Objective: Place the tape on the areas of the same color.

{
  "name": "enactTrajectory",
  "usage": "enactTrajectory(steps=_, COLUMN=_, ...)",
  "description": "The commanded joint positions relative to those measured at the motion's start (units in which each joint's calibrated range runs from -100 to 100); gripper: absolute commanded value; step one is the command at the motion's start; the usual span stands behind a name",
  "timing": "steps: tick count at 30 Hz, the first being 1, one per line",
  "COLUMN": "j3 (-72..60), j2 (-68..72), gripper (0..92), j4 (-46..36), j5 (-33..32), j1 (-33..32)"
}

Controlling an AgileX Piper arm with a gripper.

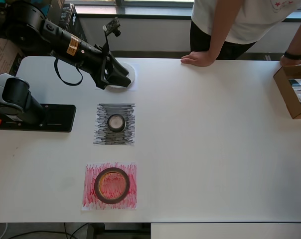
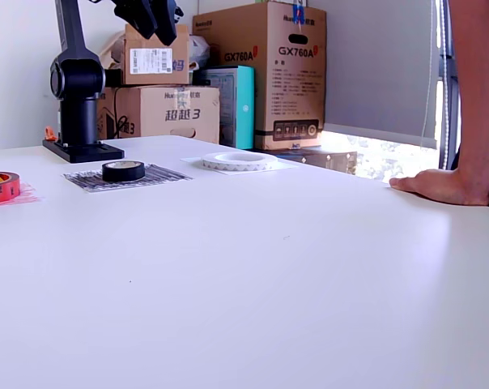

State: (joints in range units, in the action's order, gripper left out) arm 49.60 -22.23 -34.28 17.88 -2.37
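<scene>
The white ring (image 2: 239,160) lies flat on the plain white sheet (image 2: 273,168). In the overhead view the ring (image 1: 131,73) and the sheet (image 1: 134,85) are mostly hidden under my gripper (image 1: 115,81). My gripper (image 2: 157,32) hangs well above the ring, empty, with its jaws apart. The small black roll (image 1: 116,122) sits on the black scribbled sheet (image 1: 101,135); it also shows in the exterior view (image 2: 123,170). The dark-red roll (image 1: 111,185) sits on the red scribbled sheet (image 1: 90,199); it shows at the exterior view's left edge (image 2: 0,186).
The arm's black base (image 1: 38,117) stands at the overhead view's left. A person's hands (image 1: 198,59) rest on the far table edge. An open cardboard box (image 1: 292,92) sits at the overhead view's right edge. Stacked cartons (image 2: 265,73) stand behind the table.
</scene>
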Motion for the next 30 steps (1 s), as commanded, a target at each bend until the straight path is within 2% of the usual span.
enactTrajectory(steps=1, j3=0.69, j2=-8.73, gripper=38.4, j4=0.38, j5=4.62, j1=-4.04)
enactTrajectory(steps=7, j3=2.6, j2=-17.34, gripper=16.0, j4=0.8, j5=5.68, j1=-6.25)
enactTrajectory(steps=12, j3=7.24, j2=-25.48, gripper=0.0, j4=1.06, j5=9.45, j1=-6.17)
enactTrajectory(steps=23, j3=19.05, j2=-49.24, gripper=0.0, j4=1.14, j5=13.63, j1=-2.15)
enactTrajectory(steps=30, j3=22.05, j2=-57.56, gripper=0.0, j4=1.14, j5=14.44, j1=-1.36)
